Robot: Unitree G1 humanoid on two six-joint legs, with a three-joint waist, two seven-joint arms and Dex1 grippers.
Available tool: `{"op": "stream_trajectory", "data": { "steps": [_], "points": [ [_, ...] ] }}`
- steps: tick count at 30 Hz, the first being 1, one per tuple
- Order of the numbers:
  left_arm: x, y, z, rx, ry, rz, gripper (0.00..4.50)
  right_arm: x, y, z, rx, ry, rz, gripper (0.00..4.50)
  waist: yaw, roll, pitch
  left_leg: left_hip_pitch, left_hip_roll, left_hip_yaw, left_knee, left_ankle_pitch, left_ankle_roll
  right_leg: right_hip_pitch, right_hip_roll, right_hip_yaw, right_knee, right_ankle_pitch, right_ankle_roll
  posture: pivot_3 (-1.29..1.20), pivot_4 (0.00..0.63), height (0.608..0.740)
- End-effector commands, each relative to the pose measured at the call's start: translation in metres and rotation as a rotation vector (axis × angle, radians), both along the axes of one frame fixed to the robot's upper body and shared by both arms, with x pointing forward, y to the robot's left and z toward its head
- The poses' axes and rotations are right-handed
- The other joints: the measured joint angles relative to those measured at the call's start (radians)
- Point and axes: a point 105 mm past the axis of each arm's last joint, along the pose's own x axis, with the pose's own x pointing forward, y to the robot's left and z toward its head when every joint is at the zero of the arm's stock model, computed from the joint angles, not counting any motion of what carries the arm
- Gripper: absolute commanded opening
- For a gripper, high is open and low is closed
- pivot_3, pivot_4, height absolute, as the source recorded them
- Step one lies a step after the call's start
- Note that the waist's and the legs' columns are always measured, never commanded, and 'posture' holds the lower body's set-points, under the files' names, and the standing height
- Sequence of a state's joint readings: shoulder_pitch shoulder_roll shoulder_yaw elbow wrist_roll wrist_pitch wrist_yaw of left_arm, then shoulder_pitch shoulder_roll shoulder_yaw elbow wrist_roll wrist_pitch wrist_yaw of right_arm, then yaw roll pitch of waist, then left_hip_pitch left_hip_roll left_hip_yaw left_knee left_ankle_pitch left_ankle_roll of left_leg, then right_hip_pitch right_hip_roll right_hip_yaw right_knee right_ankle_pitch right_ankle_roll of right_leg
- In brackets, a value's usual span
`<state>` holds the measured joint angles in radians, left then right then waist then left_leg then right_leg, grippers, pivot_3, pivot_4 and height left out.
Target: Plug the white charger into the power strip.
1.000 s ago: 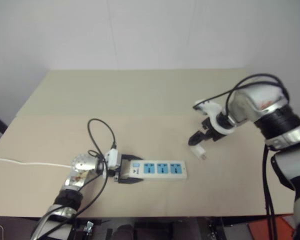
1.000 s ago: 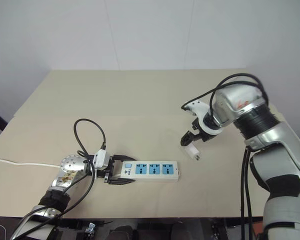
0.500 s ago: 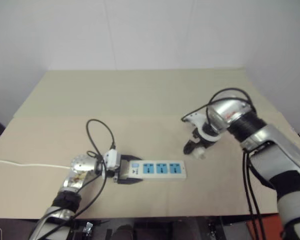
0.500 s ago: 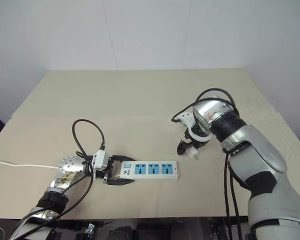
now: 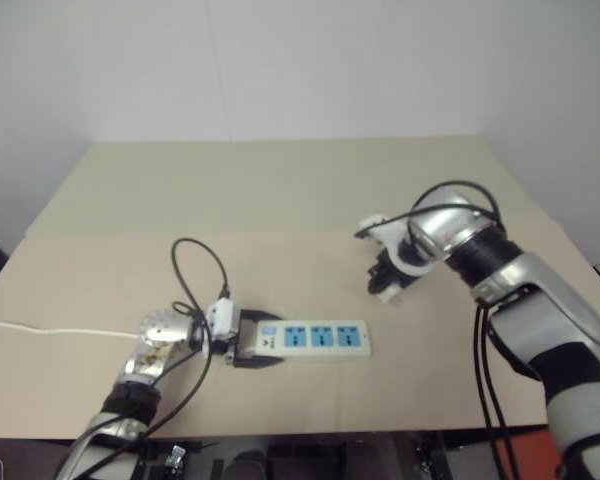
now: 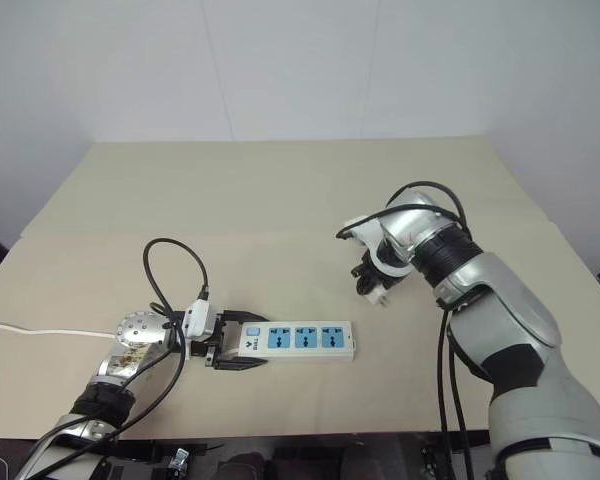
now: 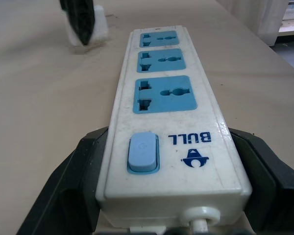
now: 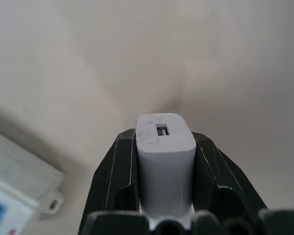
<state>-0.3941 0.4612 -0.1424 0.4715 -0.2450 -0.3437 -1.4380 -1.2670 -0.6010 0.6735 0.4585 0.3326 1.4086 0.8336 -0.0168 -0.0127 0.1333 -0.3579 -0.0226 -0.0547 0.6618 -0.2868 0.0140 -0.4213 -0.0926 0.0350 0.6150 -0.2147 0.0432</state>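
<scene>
Right wrist view is showing the right gripper (image 8: 165,164) clamping the white charger (image 8: 165,147) between its two black fingers (image 8: 112,176), pointing down over the tan table (image 6: 280,190). Just beyond it, toward the robot's left, the power strip (image 6: 298,340) is lying flat on the table, sockets up. The left gripper (image 7: 171,196) is bracketing the strip's switch end, a finger on each side, with the white cable (image 6: 40,330) trailing off the table's left edge.

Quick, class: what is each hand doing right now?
Left hand: clamped around the power strip.
Right hand: shut on the white charger.
</scene>
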Motion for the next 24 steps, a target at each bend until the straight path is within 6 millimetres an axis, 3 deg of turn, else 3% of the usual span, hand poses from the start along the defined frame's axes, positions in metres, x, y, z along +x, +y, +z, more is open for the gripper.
{"op": "stream_trajectory", "data": {
  "steps": [1,3,5,9,12,19,24],
  "points": [
    [-0.002,0.003,-0.008,0.043,0.029,0.000,3.32,0.006,0.018,0.062,0.279,-0.289,0.098,1.11,0.001,0.000,0.000,0.000,0.000,0.000,0.000,0.000,0.000,0.000,0.000,0.000,0.000,0.000,0.000,0.00,0.150,0.740],
    [-0.002,0.004,-0.008,0.046,0.030,0.000,3.32,-0.002,0.022,0.075,0.414,-0.390,0.169,1.11,0.003,0.000,0.000,0.000,0.000,0.000,0.000,0.000,0.000,0.001,0.000,-0.001,0.000,0.000,0.000,0.00,0.150,0.740],
    [-0.001,0.005,-0.008,0.049,0.031,0.000,3.32,-0.017,0.026,0.076,0.533,-0.529,0.302,1.11,0.005,-0.002,-0.002,0.000,0.001,0.000,0.000,0.000,0.000,0.003,0.001,-0.002,0.000,0.000,0.000,0.00,0.150,0.740],
    [-0.001,0.007,-0.007,0.054,0.034,0.006,3.32,-0.034,0.033,0.045,0.619,-0.684,0.396,1.11,0.000,-0.003,-0.003,0.001,0.001,0.002,0.000,0.000,0.000,0.004,0.001,-0.002,0.000,0.000,0.000,0.00,0.150,0.740],
    [-0.001,0.010,-0.006,0.058,0.039,0.011,3.32,-0.055,0.045,0.029,0.715,-0.705,0.544,1.11,-0.006,-0.003,-0.003,0.002,0.001,0.002,0.000,0.000,0.000,0.003,0.001,0.002,-0.001,0.000,0.000,0.00,0.150,0.740],
    [-0.001,0.014,-0.007,0.061,0.045,0.040,3.32,-0.070,0.079,0.011,0.938,-0.719,0.592,1.11,-0.020,-0.003,-0.003,0.007,0.003,0.002,0.000,0.000,0.000,0.006,0.003,0.002,-0.001,0.001,0.000,0.00,0.150,0.740],
    [-0.003,0.013,-0.009,0.054,0.048,0.048,3.32,-0.079,0.097,-0.005,0.962,-0.676,0.665,1.11,-0.022,-0.003,-0.003,0.007,0.003,0.000,0.000,0.000,0.000,0.005,0.003,0.002,-0.001,0.001,0.000,0.00,0.150,0.740]
  ]
}}
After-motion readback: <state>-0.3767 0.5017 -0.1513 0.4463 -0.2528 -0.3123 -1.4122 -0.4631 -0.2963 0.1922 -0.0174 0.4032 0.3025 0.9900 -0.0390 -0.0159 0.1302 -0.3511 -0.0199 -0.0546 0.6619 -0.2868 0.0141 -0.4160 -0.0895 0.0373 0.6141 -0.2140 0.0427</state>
